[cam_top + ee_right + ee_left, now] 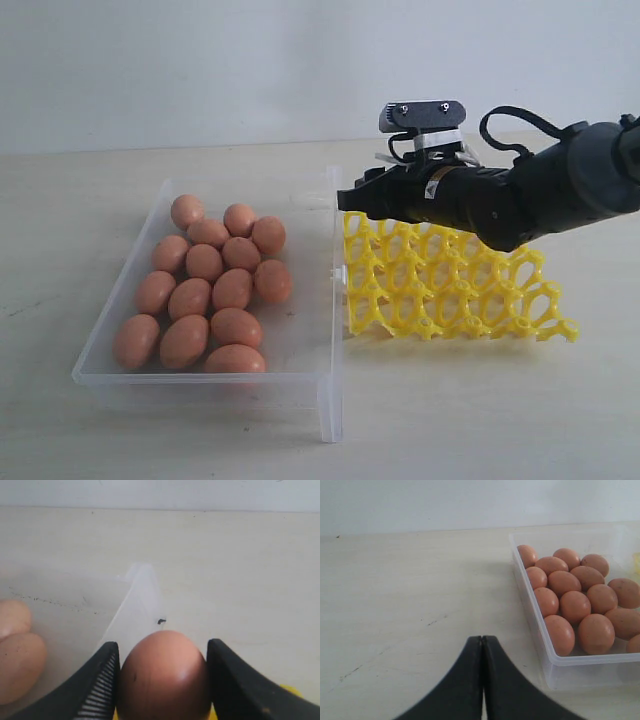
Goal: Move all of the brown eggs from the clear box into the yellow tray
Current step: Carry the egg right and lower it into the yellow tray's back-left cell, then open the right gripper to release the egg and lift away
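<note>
Two arms, one box, one tray, sixteen eggs in all. Fifteen brown eggs (209, 285) lie packed together, many touching, in the left and middle of a clear box (200, 378) on a pale table (480, 420). One more egg (162, 675) is clamped between the black fingers of the right gripper (350, 200), held in the air over the box's right wall, just by the far left corner of the yellow tray (450, 290). In the exterior view that egg is hidden inside the gripper; only the right wrist view shows it, with its lower end cut off by the frame. The tray sits just right of the box, and the dark right arm (540, 195) covers its back rows, so its cups cannot be counted. The left gripper (482, 640) shows only in its own wrist view, fingers pressed together on nothing, over bare table beside the box's outer wall. There, one egg at the frame's edge is cut off, and only a sliver of the tray shows.
</note>
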Controlling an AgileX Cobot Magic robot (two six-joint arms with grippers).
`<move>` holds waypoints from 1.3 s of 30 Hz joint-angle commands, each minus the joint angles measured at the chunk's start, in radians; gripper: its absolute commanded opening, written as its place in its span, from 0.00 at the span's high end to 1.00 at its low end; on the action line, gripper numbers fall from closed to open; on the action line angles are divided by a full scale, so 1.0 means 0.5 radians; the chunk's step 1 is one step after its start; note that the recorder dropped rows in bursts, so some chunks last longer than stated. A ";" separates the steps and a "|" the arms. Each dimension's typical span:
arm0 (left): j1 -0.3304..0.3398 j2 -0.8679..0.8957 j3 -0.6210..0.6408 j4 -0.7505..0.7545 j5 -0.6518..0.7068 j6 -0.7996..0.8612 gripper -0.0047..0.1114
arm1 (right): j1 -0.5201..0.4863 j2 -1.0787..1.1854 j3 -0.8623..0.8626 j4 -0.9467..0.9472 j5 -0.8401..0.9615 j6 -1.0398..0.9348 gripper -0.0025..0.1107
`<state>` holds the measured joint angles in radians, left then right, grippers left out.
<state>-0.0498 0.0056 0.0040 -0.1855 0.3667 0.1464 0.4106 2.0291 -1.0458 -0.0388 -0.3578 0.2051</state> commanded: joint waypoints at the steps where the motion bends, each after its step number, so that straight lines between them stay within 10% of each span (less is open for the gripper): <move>1: 0.002 -0.011 -0.008 -0.002 -0.019 -0.002 0.96 | -0.018 0.057 -0.073 -0.012 -0.064 0.008 0.92; 28: 0.002 -0.011 -0.008 -0.002 -0.019 -0.002 0.96 | -0.081 0.131 -0.196 -0.107 0.082 0.000 0.92; 35: 0.002 -0.011 -0.008 -0.002 -0.019 -0.002 0.96 | -0.081 0.131 -0.196 -0.131 0.119 0.012 0.51; 39: 0.002 -0.011 -0.008 -0.002 -0.019 -0.002 0.96 | -0.081 0.131 -0.196 -0.131 0.135 0.012 0.50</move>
<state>-0.0498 0.0056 0.0040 -0.1855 0.3667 0.1464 0.3741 2.0954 -1.1360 -0.0990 -0.2935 0.2089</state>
